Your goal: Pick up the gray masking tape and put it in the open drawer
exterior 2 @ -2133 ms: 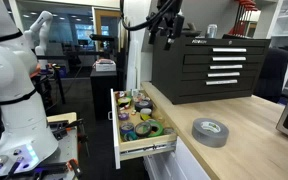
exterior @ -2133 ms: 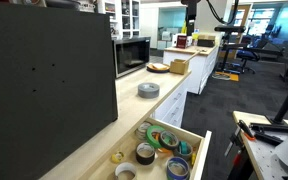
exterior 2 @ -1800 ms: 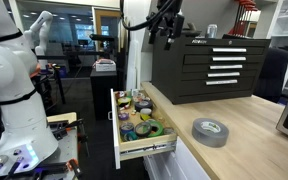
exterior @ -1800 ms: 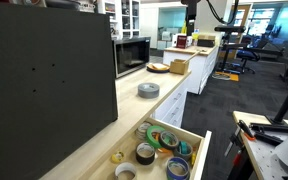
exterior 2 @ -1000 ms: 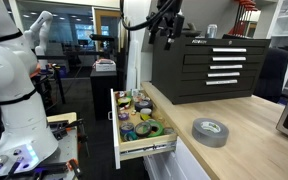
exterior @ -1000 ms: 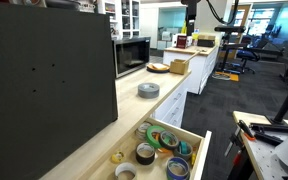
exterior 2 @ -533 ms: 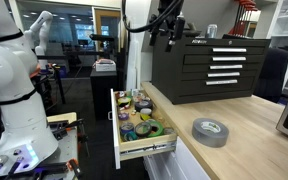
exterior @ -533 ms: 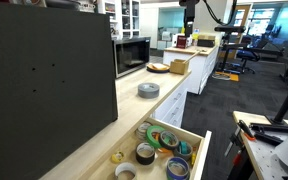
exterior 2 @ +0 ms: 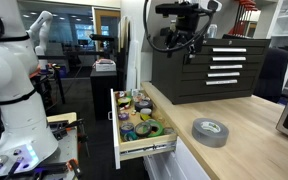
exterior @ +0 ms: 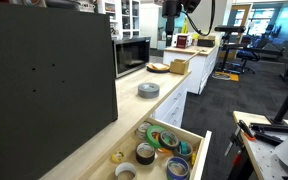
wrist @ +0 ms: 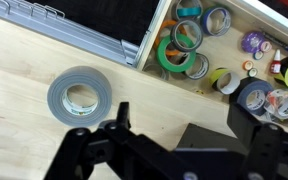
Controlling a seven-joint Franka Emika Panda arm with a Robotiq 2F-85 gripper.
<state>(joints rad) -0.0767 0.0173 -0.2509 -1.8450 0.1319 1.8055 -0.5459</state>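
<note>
The gray masking tape (exterior: 148,90) lies flat on the wooden counter (exterior: 104,140); it also shows in the other exterior view (exterior 2: 210,131) and the wrist view (wrist: 81,96). The open drawer (exterior: 197,150) holds several coloured tape rolls and shows in both exterior views (exterior 2: 146,148) and in the wrist view (wrist: 149,42). My gripper (exterior 2: 184,40) hangs high above the counter, seen at the top of an exterior view (exterior: 171,14). In the wrist view the gripper (wrist: 184,130) is open and empty, with the tape to its left.
A black tool chest (exterior 2: 212,65) stands at the back of the counter. A microwave (exterior: 132,54), a plate and boxes (exterior: 178,66) sit farther along. A large black panel (exterior: 44,80) fills one side.
The arm has swung in over the counter, above the tape and the drawer. The tape and the drawer have not moved.
</note>
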